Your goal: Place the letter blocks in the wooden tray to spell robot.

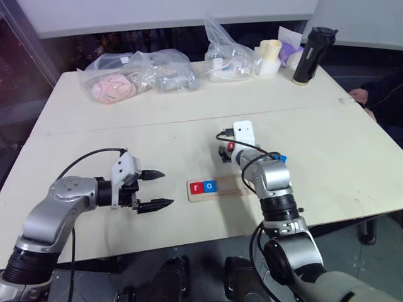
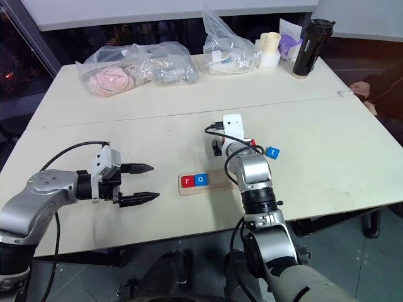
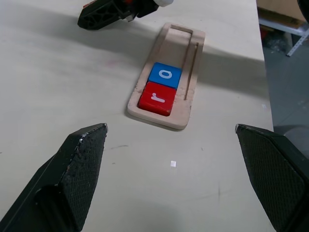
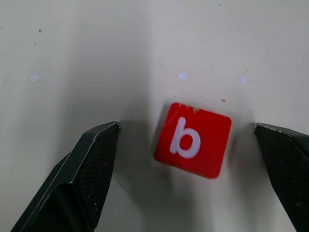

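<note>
Letter blocks are partly placed: we see the red r (image 3: 157,98) and the blue o (image 3: 165,75) seated side by side at one end of the wooden tray (image 3: 179,53), with the rest of its groove bare. We have the right gripper (image 4: 186,150) poised over the red b (image 4: 193,140), which lies flat on the table (image 1: 126,126) just beyond the tray, both fingers spread wide with nothing between them. The b sits turned a little out of line with those fingers, so if we close as it stands, we judge the pads may catch its corners and spin it or squirt it out. A blue block (image 2: 272,152) lies on the table just beside the right arm, and we could knock it when we lift away. The left gripper (image 1: 151,189) hangs empty beside the tray's filled end, its fingers wide apart. If we carry the b in tilted, it may ride up on the o or nudge the light tray sideways, spoiling the two letters already set.
</note>
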